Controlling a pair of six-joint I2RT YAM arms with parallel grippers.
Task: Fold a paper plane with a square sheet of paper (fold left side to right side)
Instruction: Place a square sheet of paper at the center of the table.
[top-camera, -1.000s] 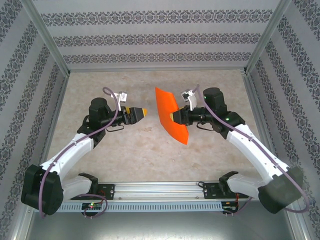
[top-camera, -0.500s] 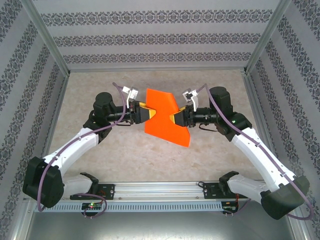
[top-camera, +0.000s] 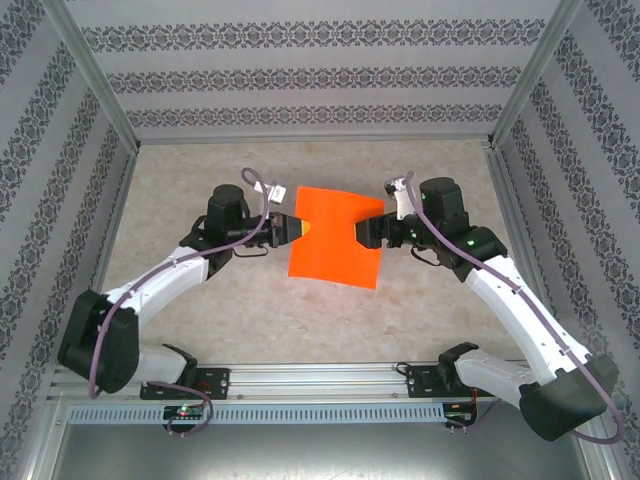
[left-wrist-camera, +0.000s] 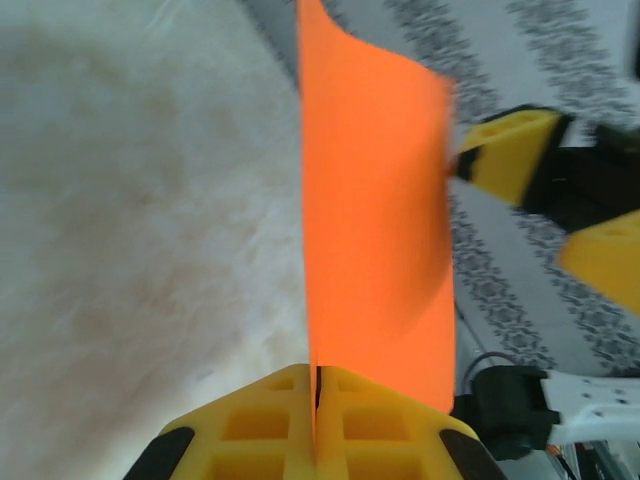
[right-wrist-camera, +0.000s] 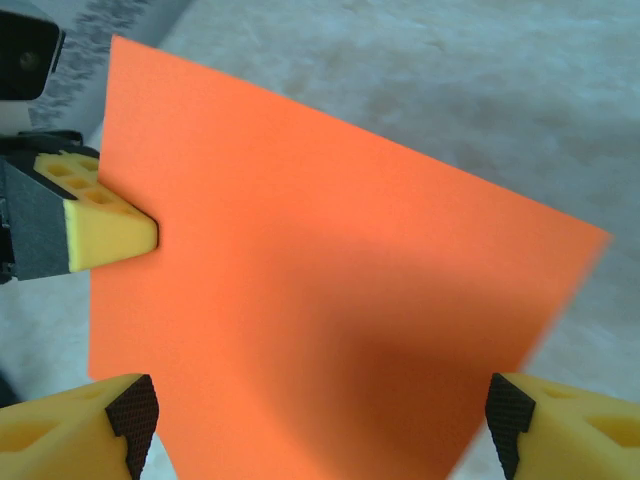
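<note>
Midway over the table, the square sheet of paper hangs between the arms, its left edge pinched tight in the left gripper. Its right edge sits between the widely spread fingers of the right gripper, which clamps nothing. Around it the walls stand well apart from the sheet's edges.

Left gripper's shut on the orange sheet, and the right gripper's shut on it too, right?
No. The left gripper is shut on the orange sheet, but the right gripper is open: the right wrist view shows its fingers spread wide.
</note>
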